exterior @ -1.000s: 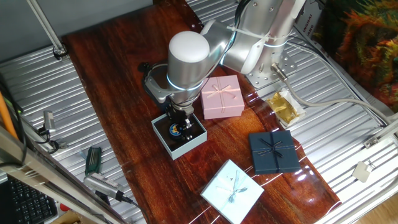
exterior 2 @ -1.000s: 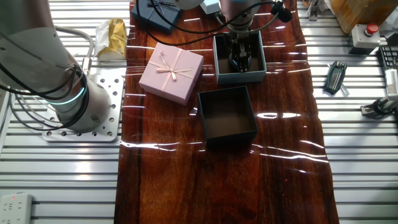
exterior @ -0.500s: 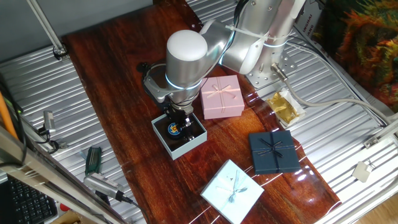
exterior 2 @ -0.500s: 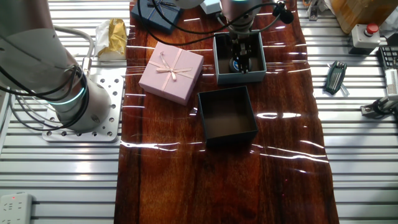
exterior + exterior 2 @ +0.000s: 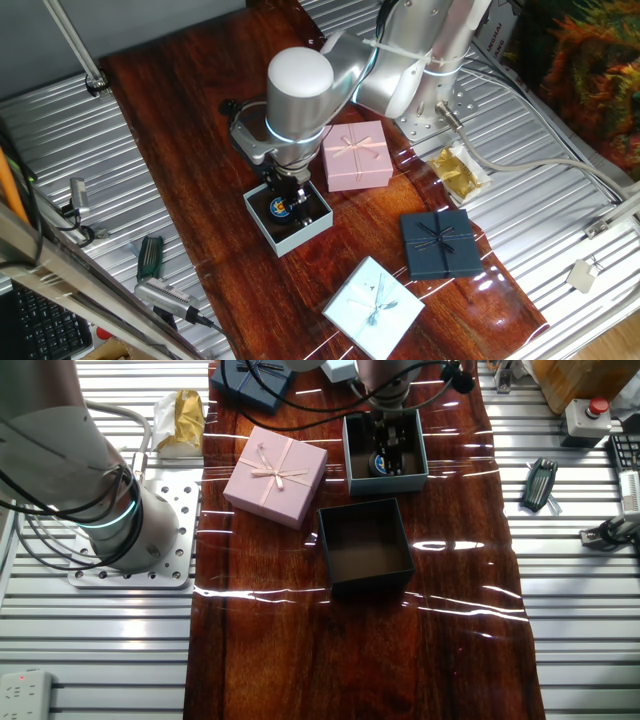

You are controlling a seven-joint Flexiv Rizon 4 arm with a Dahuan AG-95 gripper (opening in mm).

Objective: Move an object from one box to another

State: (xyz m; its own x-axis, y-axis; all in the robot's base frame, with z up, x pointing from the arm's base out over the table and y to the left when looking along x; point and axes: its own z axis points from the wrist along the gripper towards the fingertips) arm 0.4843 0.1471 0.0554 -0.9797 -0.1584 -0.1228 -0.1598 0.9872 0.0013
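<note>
The small blue-rimmed disc with a yellow-orange centre [image 5: 280, 208] lies on the dark floor of the pale blue lidless box [image 5: 262, 228]. It also shows in the other fixed view [image 5: 380, 461], inside the same box [image 5: 352, 455]. My gripper [image 5: 293, 204] points down into this box, right beside and just above the disc, with its fingers apart; in the other fixed view the gripper [image 5: 388, 442] partly covers the disc. The dark navy box tray [image 5: 365, 545] stands empty just in front of the pale blue box. In the one fixed view my arm hides it.
A pink ribboned box [image 5: 357, 155] stands right next to the pale blue box. A navy gift box with bow [image 5: 440, 243] and a pale blue gift box with bow [image 5: 373, 305] lie further along the wooden board. A gold wrapper [image 5: 458, 170] and tools [image 5: 540, 482] lie on the metal table.
My gripper has lifted a little inside the pale blue box. The disc, hidden under the fingers before in the other fixed view, now shows lying on the box floor.
</note>
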